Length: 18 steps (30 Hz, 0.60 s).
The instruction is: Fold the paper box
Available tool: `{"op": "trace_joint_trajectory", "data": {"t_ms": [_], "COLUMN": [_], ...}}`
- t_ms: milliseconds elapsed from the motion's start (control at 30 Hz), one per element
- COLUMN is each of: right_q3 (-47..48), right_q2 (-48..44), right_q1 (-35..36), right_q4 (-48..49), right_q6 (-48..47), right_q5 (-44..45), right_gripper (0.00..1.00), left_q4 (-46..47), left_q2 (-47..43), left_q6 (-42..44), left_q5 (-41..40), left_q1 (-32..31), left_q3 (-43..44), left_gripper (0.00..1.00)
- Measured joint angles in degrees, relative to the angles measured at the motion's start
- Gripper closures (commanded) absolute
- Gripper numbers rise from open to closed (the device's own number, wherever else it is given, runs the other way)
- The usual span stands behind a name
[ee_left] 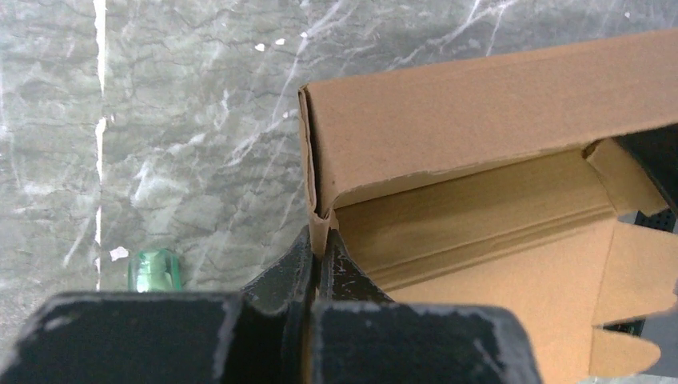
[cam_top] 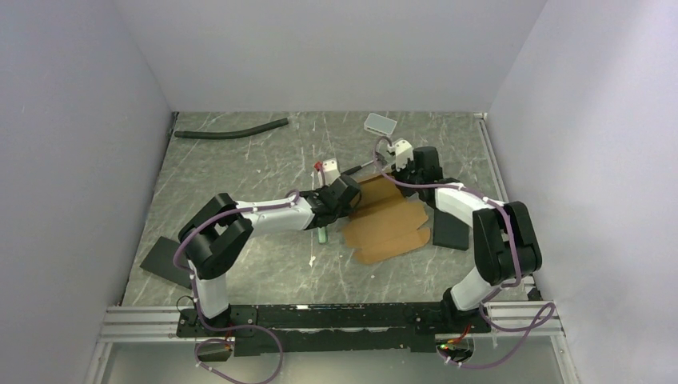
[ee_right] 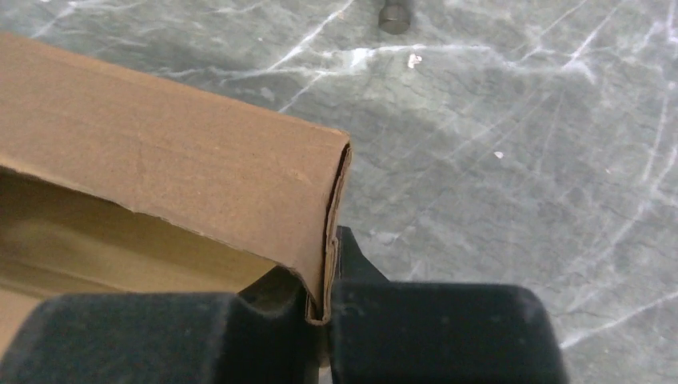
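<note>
on the table, the brown paper box lies partly folded.

No text, label or number is readable, even on the paper box.

This is a robot lab cell. Plain white walls close the marble-pattern table at 9, 12 and 3 o'clock. At 6 o'clock an aluminium rail carries the left arm and the right arm, with loose purple cables. A black hose lies on the table at 11 o'clock.
</note>
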Motion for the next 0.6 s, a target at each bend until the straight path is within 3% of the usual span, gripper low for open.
{"op": "trace_joint_trajectory", "data": {"t_ms": [233, 333, 400, 600], "right_q3": [0.04, 0.11, 0.11, 0.11], "right_q2": [0.76, 0.79, 0.79, -0.98], "right_q1": [3.98, 4.61, 4.63, 3.23], "right_q4": [3.32, 3.65, 3.30, 1.22], "right_q6": [-0.31, -0.46, -0.85, -2.38], "right_q5": [9.60, 10.78, 10.25, 5.55], "right_gripper": [1.00, 0.64, 0.47, 0.32], "left_q4": [-0.09, -0.20, -0.20, -0.20], "left_q2": [0.07, 0.07, 0.07, 0.07], "left_q6": [-0.24, -0.96, -1.11, -1.20], "left_q5": [0.26, 0.33, 0.28, 0.15], "left_q1": [-0.28, -0.28, -0.28, -0.28], "left_q3": [0.02, 0.02, 0.02, 0.02], "left_gripper": [1.00, 1.00, 1.00, 1.00]}}
